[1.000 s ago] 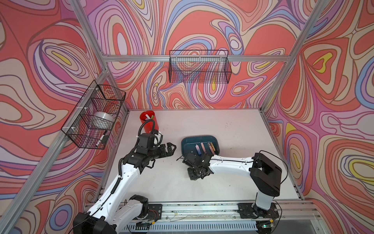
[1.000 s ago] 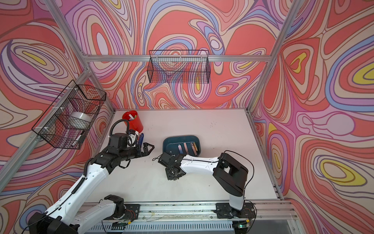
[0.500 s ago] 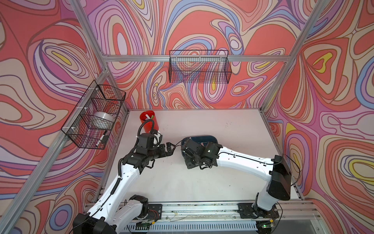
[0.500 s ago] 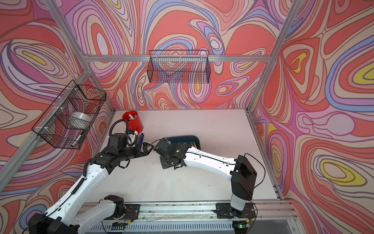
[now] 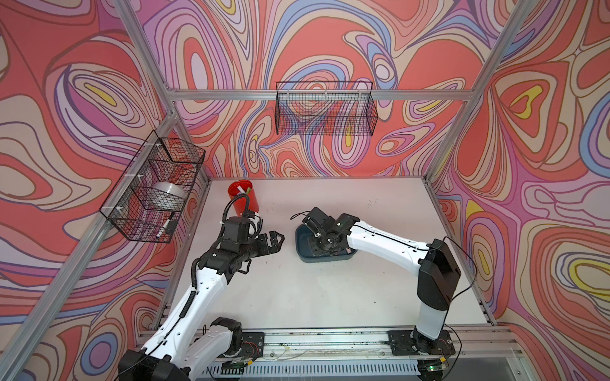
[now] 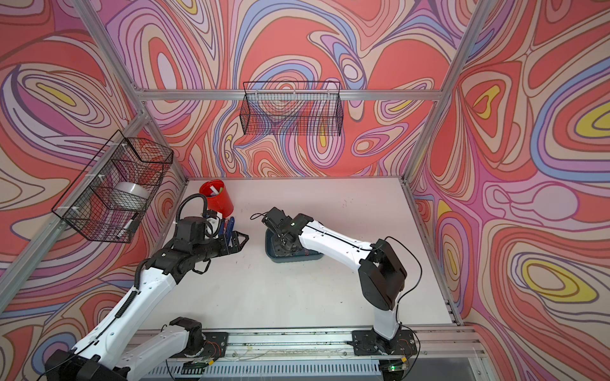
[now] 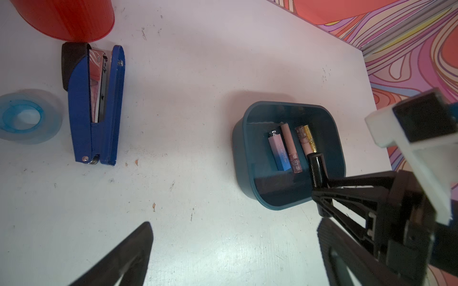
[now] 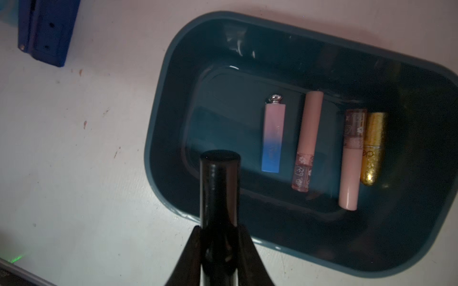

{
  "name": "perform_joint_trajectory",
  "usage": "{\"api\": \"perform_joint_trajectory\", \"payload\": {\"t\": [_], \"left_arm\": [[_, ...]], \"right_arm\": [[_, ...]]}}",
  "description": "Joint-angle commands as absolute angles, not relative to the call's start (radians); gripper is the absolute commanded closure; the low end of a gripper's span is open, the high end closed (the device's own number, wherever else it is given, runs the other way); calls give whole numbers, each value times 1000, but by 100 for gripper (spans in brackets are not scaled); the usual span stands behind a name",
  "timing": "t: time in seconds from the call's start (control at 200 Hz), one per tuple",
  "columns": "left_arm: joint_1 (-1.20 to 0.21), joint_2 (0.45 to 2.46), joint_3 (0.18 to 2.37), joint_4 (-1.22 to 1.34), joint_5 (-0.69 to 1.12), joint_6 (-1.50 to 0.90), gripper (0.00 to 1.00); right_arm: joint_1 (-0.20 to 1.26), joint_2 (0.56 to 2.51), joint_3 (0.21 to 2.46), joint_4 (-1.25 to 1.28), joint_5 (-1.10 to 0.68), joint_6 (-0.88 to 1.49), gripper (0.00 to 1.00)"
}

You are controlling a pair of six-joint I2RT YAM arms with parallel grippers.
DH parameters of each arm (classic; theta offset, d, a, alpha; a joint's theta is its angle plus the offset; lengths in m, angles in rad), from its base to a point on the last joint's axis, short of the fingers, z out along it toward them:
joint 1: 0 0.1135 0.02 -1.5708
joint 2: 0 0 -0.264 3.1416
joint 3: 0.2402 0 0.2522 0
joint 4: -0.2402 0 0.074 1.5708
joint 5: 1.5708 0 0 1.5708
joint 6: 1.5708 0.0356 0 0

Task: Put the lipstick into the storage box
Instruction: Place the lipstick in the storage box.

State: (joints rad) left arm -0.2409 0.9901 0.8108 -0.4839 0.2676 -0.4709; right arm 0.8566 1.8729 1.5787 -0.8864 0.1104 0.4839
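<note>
The storage box (image 5: 301,253) is a dark teal tub in mid-table, also seen in a top view (image 6: 270,255) and both wrist views (image 7: 247,118) (image 8: 158,123). Several small tubes lie side by side on its floor: a pink-to-blue one (image 8: 272,138), two pink ones and a gold one. My right gripper (image 8: 219,230) (image 5: 325,243) is shut on a glossy black lipstick (image 8: 219,188) (image 7: 316,170), which hangs over the box's near-left rim, pointing into the tub. My left gripper (image 5: 275,239) (image 7: 230,237) stands open and empty over bare table to the left of the box.
A red cup (image 5: 243,201) stands at the back left, with a blue stapler (image 7: 95,106) and a clear tape roll (image 7: 24,116) beside it. Black wire baskets hang on the back wall (image 5: 325,110) and the left wall (image 5: 155,191).
My right gripper has carried the black lipstick from the table in front of the box up and back over the box. The left arm has barely moved.
</note>
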Motion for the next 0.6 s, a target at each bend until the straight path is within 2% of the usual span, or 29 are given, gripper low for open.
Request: {"api": "perform_joint_trajectory", "payload": {"t": [0.0, 0.596], "left_arm": [[-233, 1005, 805, -482, 264, -476, 0], [-203, 1142, 873, -460, 296, -433, 0]], "right_arm": [[829, 1928, 1636, -882, 78, 417, 77], [746, 2175, 1713, -833, -39, 372, 78]]}}
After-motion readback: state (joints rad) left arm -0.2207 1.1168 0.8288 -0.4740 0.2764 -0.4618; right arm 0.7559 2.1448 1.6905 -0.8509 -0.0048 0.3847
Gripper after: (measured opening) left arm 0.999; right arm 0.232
